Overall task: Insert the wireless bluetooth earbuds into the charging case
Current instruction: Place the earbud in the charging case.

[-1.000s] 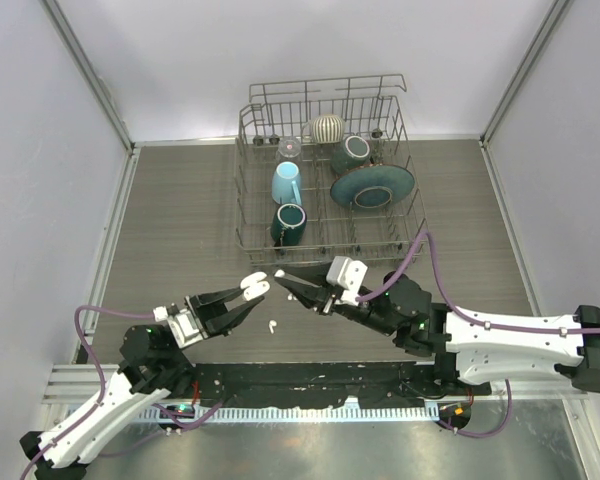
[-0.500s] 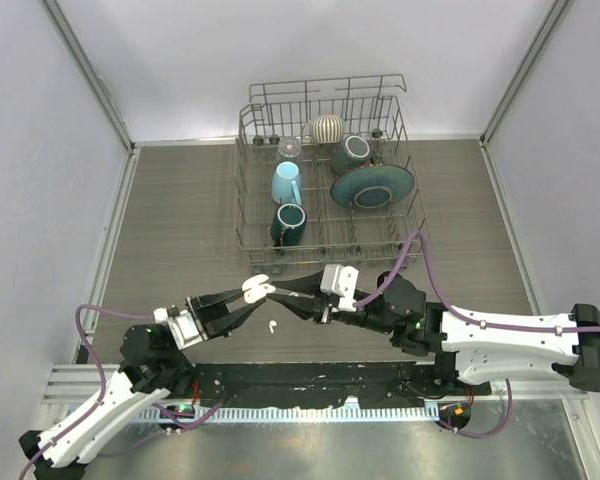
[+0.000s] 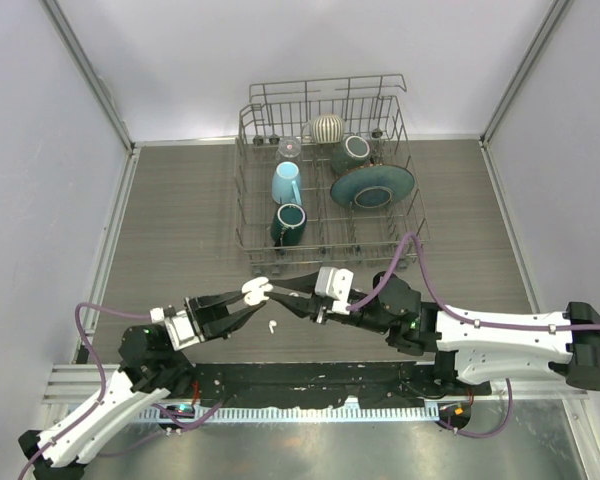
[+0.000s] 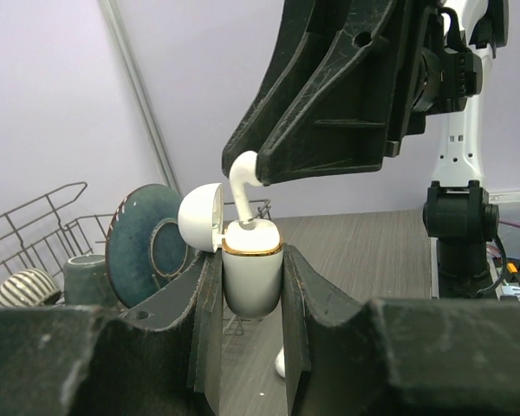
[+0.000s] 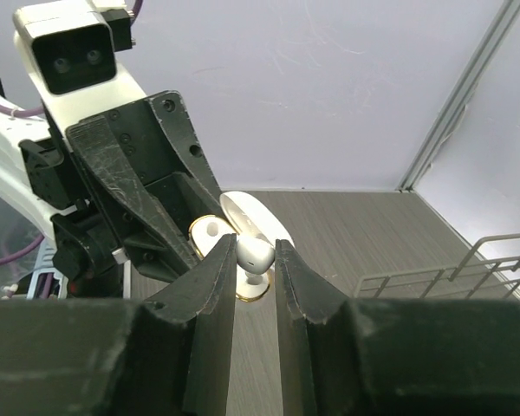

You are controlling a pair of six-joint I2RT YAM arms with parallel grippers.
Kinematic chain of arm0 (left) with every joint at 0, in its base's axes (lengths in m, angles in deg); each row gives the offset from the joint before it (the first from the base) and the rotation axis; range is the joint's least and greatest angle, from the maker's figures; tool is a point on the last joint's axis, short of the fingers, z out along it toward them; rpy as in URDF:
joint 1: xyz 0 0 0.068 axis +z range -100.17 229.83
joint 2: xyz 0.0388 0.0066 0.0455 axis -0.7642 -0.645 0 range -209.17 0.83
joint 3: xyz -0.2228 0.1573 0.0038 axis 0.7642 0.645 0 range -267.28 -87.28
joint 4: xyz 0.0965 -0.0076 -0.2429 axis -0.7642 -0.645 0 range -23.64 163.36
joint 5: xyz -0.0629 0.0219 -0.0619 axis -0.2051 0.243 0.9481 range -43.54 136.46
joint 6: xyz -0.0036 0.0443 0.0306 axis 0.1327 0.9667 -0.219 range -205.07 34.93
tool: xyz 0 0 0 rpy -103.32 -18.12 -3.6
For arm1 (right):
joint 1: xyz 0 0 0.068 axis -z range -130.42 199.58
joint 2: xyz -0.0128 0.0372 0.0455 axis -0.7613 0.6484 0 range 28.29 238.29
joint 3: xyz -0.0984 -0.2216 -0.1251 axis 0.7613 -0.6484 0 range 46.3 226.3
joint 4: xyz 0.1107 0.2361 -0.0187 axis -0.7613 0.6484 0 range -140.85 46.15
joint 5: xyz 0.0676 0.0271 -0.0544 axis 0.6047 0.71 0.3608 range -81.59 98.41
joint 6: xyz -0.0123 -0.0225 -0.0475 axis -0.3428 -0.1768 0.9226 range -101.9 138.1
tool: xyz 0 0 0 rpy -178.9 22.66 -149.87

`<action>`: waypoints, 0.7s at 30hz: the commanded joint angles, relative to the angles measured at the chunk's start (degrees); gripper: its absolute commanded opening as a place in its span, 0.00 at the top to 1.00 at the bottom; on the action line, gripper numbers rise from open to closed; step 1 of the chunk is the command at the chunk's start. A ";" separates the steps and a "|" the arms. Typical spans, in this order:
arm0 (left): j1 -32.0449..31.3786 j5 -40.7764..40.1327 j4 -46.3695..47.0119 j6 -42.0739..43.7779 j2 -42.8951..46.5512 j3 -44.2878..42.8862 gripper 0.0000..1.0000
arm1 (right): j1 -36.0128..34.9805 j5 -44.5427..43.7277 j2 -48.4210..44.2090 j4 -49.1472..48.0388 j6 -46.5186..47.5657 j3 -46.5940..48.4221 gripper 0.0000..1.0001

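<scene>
Status: we're mid-insert on earbud 1 of 2

The left gripper (image 4: 250,258) is clamped on the charging case (image 4: 251,286), fingers on its 2 sides. The case is upright, with the lid (image 4: 199,217) flipped open to one side and the gold rim facing up.

The right gripper (image 5: 256,258) is pinched on earbud 1 (image 4: 243,178) by its head, stem pointing down. In the left wrist view the stem tip sits right at the case opening, touching or just inside the top; we can't tell how deep. The right wrist view shows the other slot bare beside it, so we judge nothing is seated yet.

Earbud 2 (image 3: 273,326) lies loose on the table (image 3: 180,220), near and below the 2 grippers, held by nothing.

Next move as we read it:
- The right arm pushes straight down along the stem axis until the head beds in its pocket, then lets go and backs off upward
- The stem must line up with the slot, not the rim. Earbud 1 looks slightly tilted against the case, so a small wrist correction may be due first
- The left grip must brace the case against that push; the shell is glossy and rounded and could slip or rotate between the fingers
- Watch the right fingers against the open lid, they sit close

After that we fetch earbud 2, repeat, close the lid
</scene>
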 commanded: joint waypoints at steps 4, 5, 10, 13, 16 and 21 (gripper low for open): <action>-0.07 0.72 3.12 -0.75 -0.13 -2.18 1.00 | 0.22 -3.77 0.94 -5.84 3.10 0.15 0.99; -0.07 0.55 3.21 -0.58 0.04 -2.18 1.00 | 0.22 -3.85 1.29 -5.66 3.27 0.15 0.99; 0.02 -0.59 3.73 -0.67 0.13 -1.91 1.00 | 0.22 -4.12 1.20 -3.82 3.62 0.24 0.99; -0.07 -1.21 4.61 -0.66 0.13 -1.65 1.00 | 0.31 -4.47 0.77 -1.62 3.80 0.15 0.99; -0.06 -1.83 6.54 -0.58 -0.31 -1.30 1.00 | 0.22 -4.65 0.41 -0.30 3.89 0.06 0.99; -0.07 -2.09 8.04 -0.67 -1.36 -1.21 1.00 | 0.22 -3.94 0.24 0.67 3.19 0.06 0.99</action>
